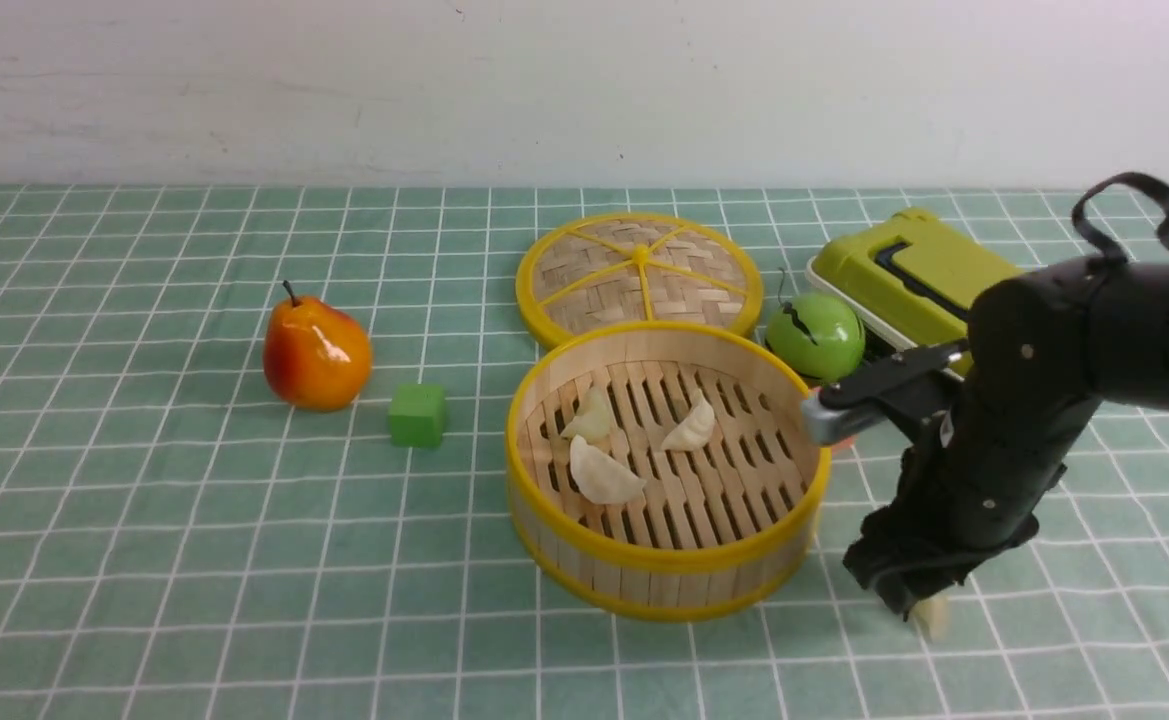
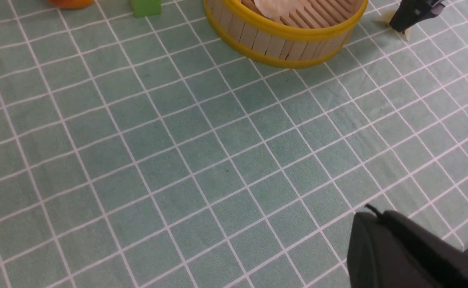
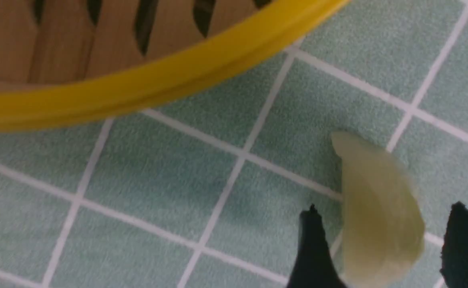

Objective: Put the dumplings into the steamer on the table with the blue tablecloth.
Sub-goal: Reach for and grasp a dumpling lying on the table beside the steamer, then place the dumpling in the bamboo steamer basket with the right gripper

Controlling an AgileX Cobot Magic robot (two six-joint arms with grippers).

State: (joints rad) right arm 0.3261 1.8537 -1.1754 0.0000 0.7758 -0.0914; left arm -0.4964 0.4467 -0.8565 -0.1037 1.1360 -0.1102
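Right gripper [image 1: 916, 605] is closest in, low at the tabletop's [image 1: 144, 560] near right. It's just beside the steamer's [image 1: 664, 562] right-front wall, not touching it. Jaws are apart and straddle a dumpling [image 3: 378, 208]. One finger [image 3: 314, 256] sits against it; cloth shows between it and the other finger. That dumpling is down at cloth level, outside the steamer, and its tips stick out either side of the jaws in the left wrist view. Resting on the cloth or just off it: can't tell, too blurred.

Left gripper [image 2: 398, 252]: only one dark part shows in the corner of its own view, but its jaws are closed.

Room: bare tablecloth [image 2: 217, 160] runs along the whole near strip and the far left. Far edge butts a white wall [image 1: 344, 90].

Steamer holds three dumplings [image 1: 604, 472] on the slat floor: two close together left of centre, one apart toward the middle. Lid [image 1: 639, 275] lies flat right behind it. Green apple [image 1: 814, 335] and lime box [image 1: 919, 265] crowd the back right, behind the right arm [image 1: 1044, 400]. Pear [image 1: 316, 352] and green cube [image 1: 417, 414] sit left of the steamer, cube the nearer.
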